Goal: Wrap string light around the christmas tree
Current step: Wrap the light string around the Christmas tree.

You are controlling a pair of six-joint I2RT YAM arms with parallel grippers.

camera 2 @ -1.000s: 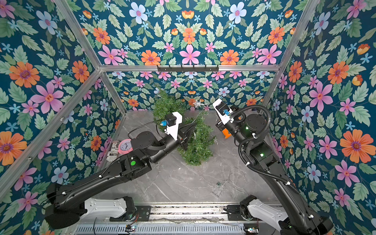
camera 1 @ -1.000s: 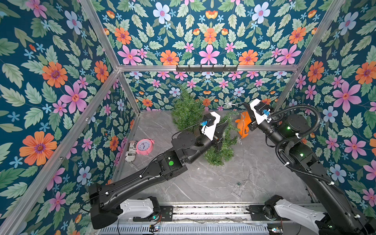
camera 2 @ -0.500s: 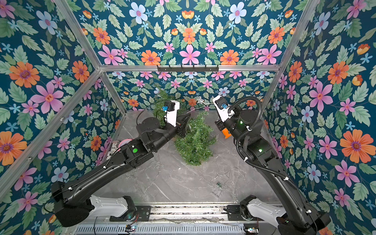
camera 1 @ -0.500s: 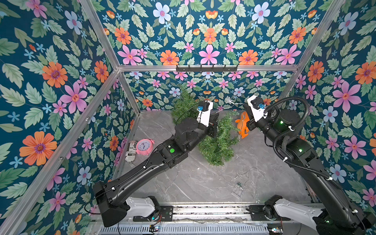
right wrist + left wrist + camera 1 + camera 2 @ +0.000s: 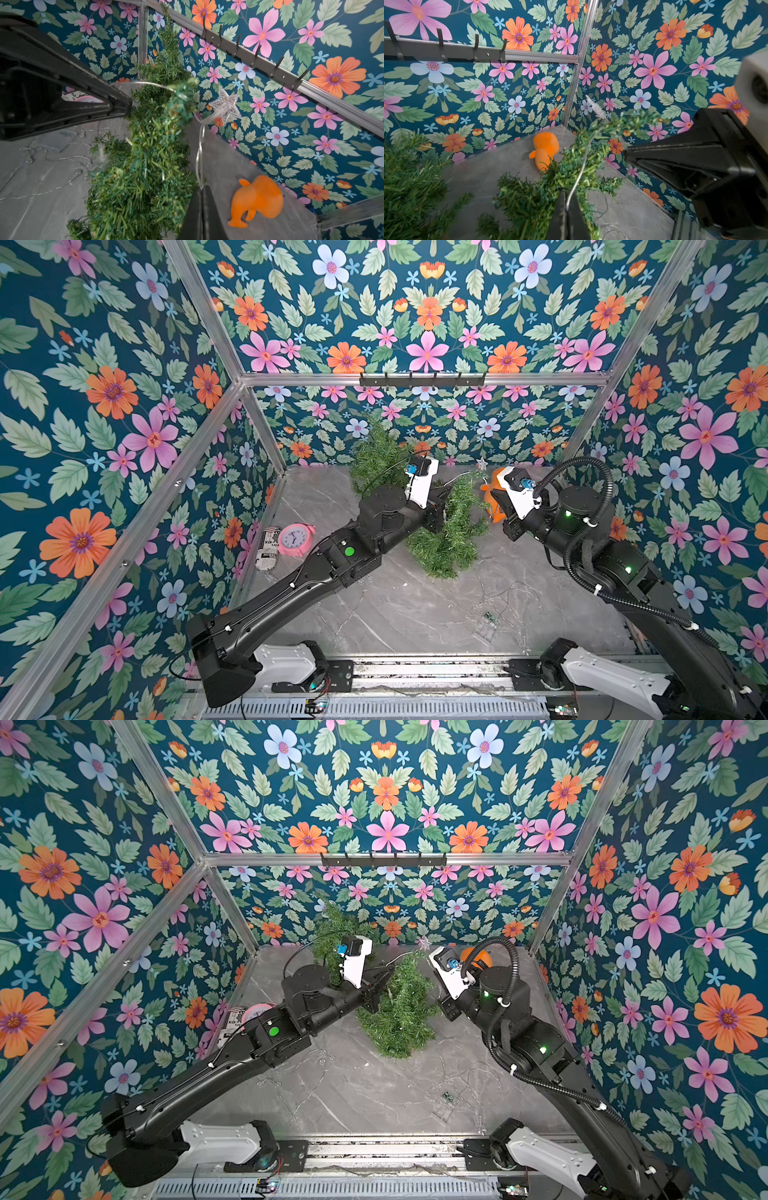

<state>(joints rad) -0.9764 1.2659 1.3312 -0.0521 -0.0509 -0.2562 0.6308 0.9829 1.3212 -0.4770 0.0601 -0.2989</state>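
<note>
String light [image 5: 581, 172], left wrist view: thin clear wire pinched btw the pressed-together fingers of the left gripper [image 5: 567, 209]. From there it runs up thru the branches of the christmas tree [image 5: 542, 193] twd its tip. Right gripper [image 5: 628, 154] sits just beside that tip, black fingers tapering to a point. Orange toy [image 5: 546, 149] lies on the table [image 5: 477, 176] behind the tree, near the back corner. Second green tree [image 5: 406, 176] stands off to one side, apart.

Right wrist view: right gripper's fingers are clamped on the wire. The wire climbs from them to the tree tip, catches there, then arcs over to the left gripper's tip, which is also pinching it. Silver star [image 5: 225, 104] is right by the tree tip. Whether it's fixed to tree or wire, can't tell. More string light w/ small bulbs lies loose on the table past the tree. Orange toy is near the right gripper.

Both top views: tree is at table ctr-back, base nearer the front, tip twd the back wall, btw the two grippers. Right gripper is mostly hidden under its wrist cam. Loose wire and a small clear box [image 5: 488, 624] lie front-right of the tree, apart from it. Pink clock [image 5: 296, 538] and printed can [image 5: 268, 549] sit by the left wall.
</note>
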